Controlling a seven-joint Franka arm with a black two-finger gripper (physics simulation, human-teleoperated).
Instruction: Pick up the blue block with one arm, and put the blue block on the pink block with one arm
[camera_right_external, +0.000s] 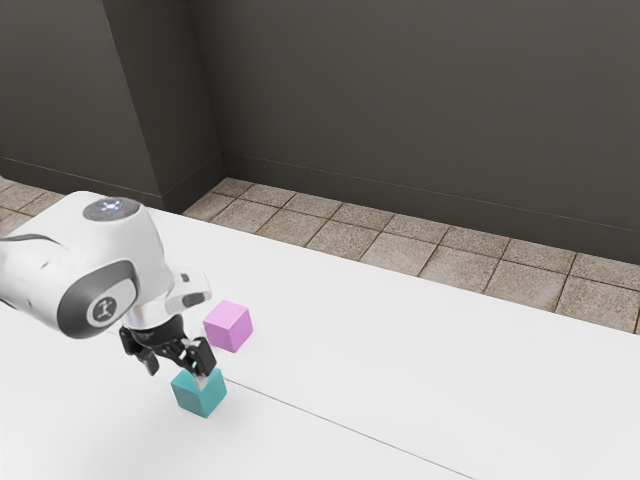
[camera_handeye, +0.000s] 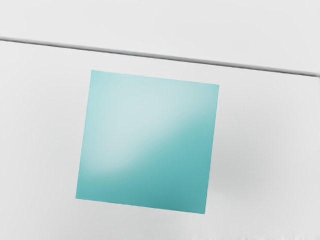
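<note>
a: blue block (camera_handeye: 147, 142) is the closest thing, right under the hand's camera. its flat top face is seen whole, more blue-green than pure blue, its edges parallel to the dark seam line (camera_handeye: 200, 59) that runs across the white table (camera_handeye: 40, 150).

b: and from the side, where does it stand?

a: blue block (camera_right_external: 199, 392) sits on the table (camera_right_external: 400, 350), near the front edge of the exterior view, toward its left. the seam (camera_right_external: 330, 420) passes just beside it. all around it is bare table, and nothing lies on top of it.

b: what does the gripper do?

a: the black gripper (camera_right_external: 190, 366) hangs above and to the left of the block, not yet centred over it. the jaws stand apart and do not press the block from two sides, so nothing is gripped. the white arm (camera_right_external: 90, 270) comes in from the exterior view's left.

b: where is the pink block?

a: the pink block (camera_right_external: 228, 326) stands on the table just behind the blue one, a bit toward the exterior view's right. the two are close but do not touch. its top is bare.

b: anything more?

a: beyond the table there is a tiled brown floor (camera_right_external: 450, 255) and a dark grey wall (camera_right_external: 400, 90).
</note>
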